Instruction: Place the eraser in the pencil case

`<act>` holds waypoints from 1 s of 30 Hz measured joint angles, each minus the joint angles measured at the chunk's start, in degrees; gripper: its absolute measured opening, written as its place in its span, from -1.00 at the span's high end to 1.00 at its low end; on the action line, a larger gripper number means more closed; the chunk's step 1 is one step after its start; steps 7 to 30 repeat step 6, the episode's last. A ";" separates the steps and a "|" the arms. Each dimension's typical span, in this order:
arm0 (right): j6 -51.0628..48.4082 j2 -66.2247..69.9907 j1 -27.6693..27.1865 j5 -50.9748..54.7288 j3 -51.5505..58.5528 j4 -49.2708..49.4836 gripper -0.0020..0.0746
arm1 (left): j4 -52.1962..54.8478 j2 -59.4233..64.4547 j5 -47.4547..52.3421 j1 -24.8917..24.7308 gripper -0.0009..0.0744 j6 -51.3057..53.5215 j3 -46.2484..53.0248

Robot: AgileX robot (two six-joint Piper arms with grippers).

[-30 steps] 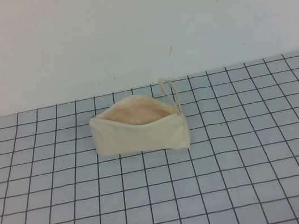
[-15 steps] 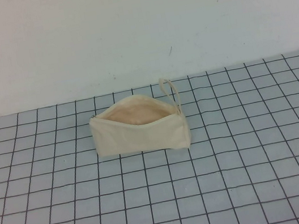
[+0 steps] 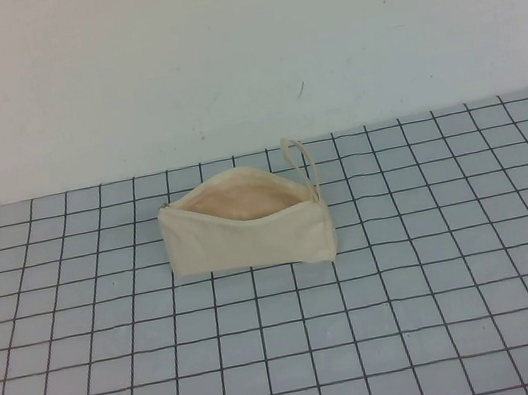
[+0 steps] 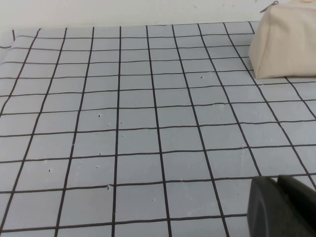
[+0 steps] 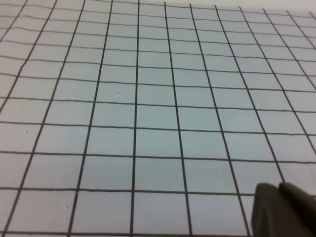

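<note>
The pencil case (image 3: 247, 236) is a cream-white canvas pouch lying on the gridded mat, its zip mouth open and showing a tan-peach lining (image 3: 245, 202), with a fabric loop (image 3: 299, 159) at its right end. One end of it also shows in the left wrist view (image 4: 284, 44). The eraser is not in any view. My left gripper (image 4: 277, 200) is shut and empty, low over the mat and well away from the pouch. My right gripper (image 5: 279, 202) is shut and empty over bare mat. Neither arm shows in the high view.
A grey-blue mat with a black grid (image 3: 410, 284) covers the table up to a pale wall (image 3: 220, 53) behind the pouch.
</note>
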 joint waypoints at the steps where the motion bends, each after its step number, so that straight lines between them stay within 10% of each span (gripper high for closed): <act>1: -0.38 0.00 0.00 0.00 0.00 0.00 0.95 | 0.00 0.00 0.00 0.00 0.98 0.00 0.00; 30: -0.90 0.00 0.00 0.00 0.00 0.00 0.95 | 0.00 0.00 0.00 0.00 0.98 0.00 0.00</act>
